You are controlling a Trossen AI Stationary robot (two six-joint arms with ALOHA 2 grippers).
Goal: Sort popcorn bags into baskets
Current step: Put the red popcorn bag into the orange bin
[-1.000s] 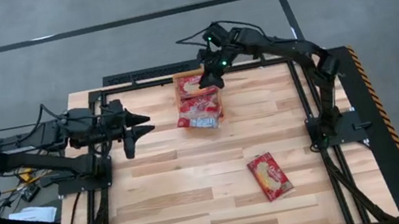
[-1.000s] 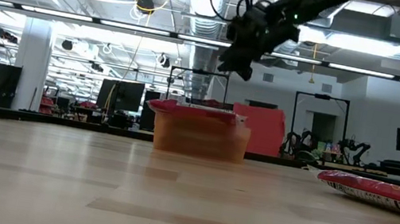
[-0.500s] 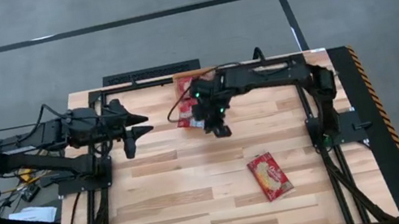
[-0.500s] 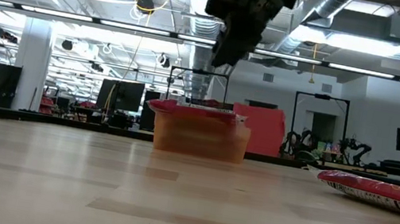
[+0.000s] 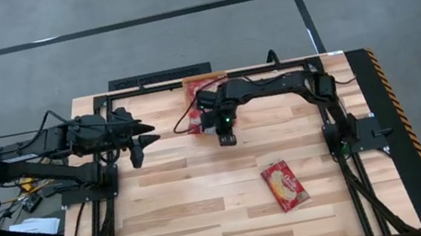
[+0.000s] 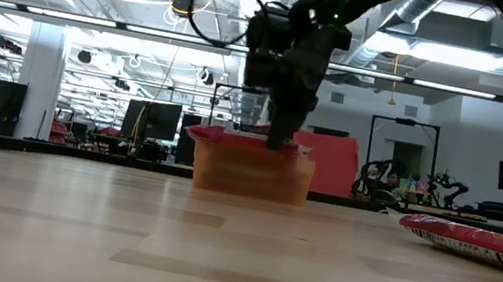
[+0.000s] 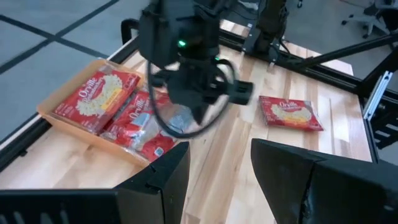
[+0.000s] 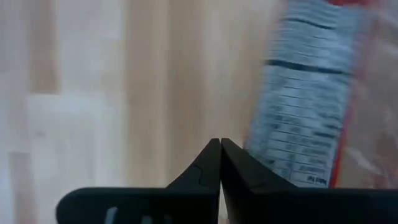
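At the far edge of the table [image 5: 176, 219], seen from above, the orange basket [image 5: 190, 84] held red popcorn bags [image 5: 203, 84] and was partly hidden under the right arm. The right gripper [image 5: 227, 135] hung just in front of it, over bare wood, holding nothing. One loose bag [image 5: 285, 185] lay near the right front of the table, well apart from the basket. The left gripper [image 5: 138, 138] waited by the left edge.

From table height the basket [image 6: 252, 171] stood far back, filled to its rim, with the right gripper [image 6: 282, 126] just above it; the loose bag [image 6: 478, 243] lay flat at the right.

The left wrist view showed several bags [image 7: 96, 99] in the basket [image 7: 46, 113], the nearest overhanging its rim, and left fingers [image 7: 158, 180] parted and empty.

The right wrist view showed its own fingertips [image 8: 211, 163] pressed together — empty — beside a bag's grey-white back panel [image 8: 305, 124].

So most of the sorting looked finished — one bag left.
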